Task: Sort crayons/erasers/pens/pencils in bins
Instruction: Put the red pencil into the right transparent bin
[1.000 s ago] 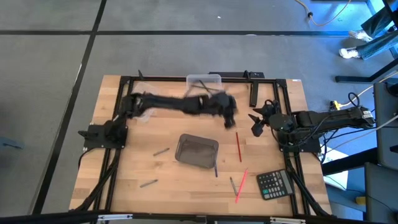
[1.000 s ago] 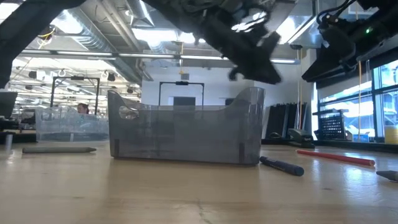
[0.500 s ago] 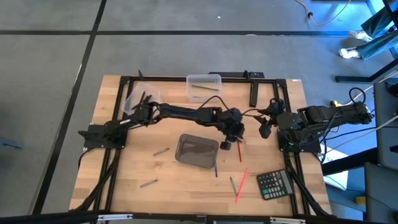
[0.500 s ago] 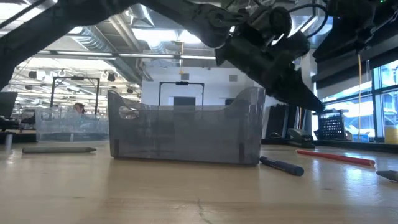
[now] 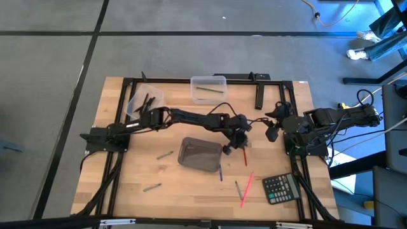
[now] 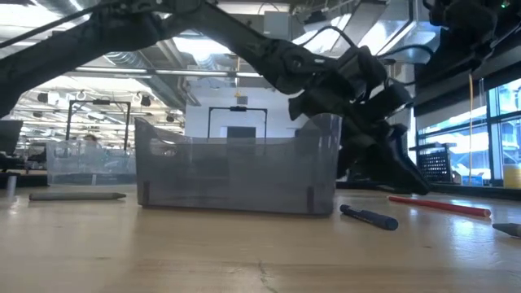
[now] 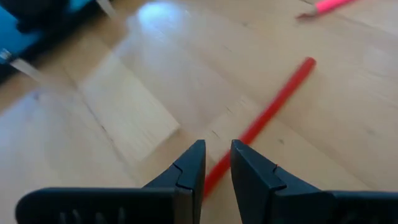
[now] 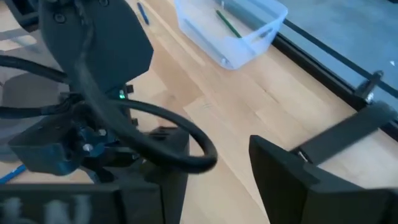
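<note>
My left gripper [image 5: 236,144] reaches across to the table's centre right. It is down at the far end of a red pencil [image 5: 245,154] that lies flat on the wood. In the left wrist view its fingers [image 7: 216,165] are a narrow gap apart, and the pencil [image 7: 273,102] runs into that gap. My right gripper [image 5: 270,130] hovers open and empty at the right [image 8: 217,186]. A smoky grey bin [image 5: 200,154] stands mid-table. One clear bin [image 5: 208,89] stands at far centre and another [image 5: 143,102] at far left; the far-centre one holds a green stick. My left gripper's fingers [image 7: 193,165] stand close on either side of the red pencil's far end [image 7: 211,177]. They slant down from the far side, along the pencil. I cannot tell whether they touch it. The pencil lies flat on the table.
Loose sticks lie on the table: two grey ones [image 5: 165,154] [image 5: 151,187] to the left, a blue pen [image 5: 220,172] by the grey bin, and a grey one [image 5: 238,189] beside a pink-red crayon [image 5: 247,189]. A black calculator [image 5: 281,188] lies near right. A black bar [image 5: 259,97] lies far right.
My left gripper has swung from beside the far-centre clear bin toward the table's near edge. It has come down to the red pencil's far end, and its fingers now slant down at the table.
</note>
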Action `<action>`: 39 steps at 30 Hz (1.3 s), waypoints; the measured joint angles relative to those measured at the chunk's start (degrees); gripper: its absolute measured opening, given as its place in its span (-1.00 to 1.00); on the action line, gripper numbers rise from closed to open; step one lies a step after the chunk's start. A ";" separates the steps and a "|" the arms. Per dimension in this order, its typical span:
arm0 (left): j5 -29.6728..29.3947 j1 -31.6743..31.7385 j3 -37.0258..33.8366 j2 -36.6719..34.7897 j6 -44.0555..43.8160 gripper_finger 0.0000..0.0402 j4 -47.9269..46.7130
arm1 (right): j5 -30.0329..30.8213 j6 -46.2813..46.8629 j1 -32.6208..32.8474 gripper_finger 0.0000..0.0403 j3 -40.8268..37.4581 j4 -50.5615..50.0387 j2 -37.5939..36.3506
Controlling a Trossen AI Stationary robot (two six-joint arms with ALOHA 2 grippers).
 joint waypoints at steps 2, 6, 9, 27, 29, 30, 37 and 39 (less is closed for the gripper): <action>1.86 0.66 0.00 0.00 -0.15 -0.67 -1.18 | 0.19 1.19 0.00 -0.15 0.00 -0.99 0.00; 3.32 1.89 -0.02 0.00 -0.08 -0.67 -1.48 | 0.49 2.32 0.00 -0.15 0.00 -1.20 0.00; 3.14 2.52 -0.02 0.00 0.70 -0.67 -1.10 | 0.50 2.97 0.00 -0.15 0.00 -1.22 0.14; 4.53 2.85 0.12 2.51 -0.84 -0.29 2.18 | 0.68 4.22 -0.02 -0.15 0.00 -1.20 1.14; 4.12 2.80 0.13 2.51 -0.90 -0.28 2.03 | 0.66 4.41 -0.02 -0.15 0.00 -1.20 1.46; 3.92 2.83 0.13 2.51 -1.26 -0.28 1.97 | 0.63 4.41 -0.02 -0.15 0.00 -1.20 1.55; 1.77 2.92 0.23 2.51 -2.40 -0.30 0.12 | 0.46 5.60 -0.02 -0.15 0.00 -1.33 2.31; 0.68 3.12 0.29 2.49 -3.34 -0.30 -1.07 | 0.26 6.07 -0.02 -0.15 0.00 -1.66 2.64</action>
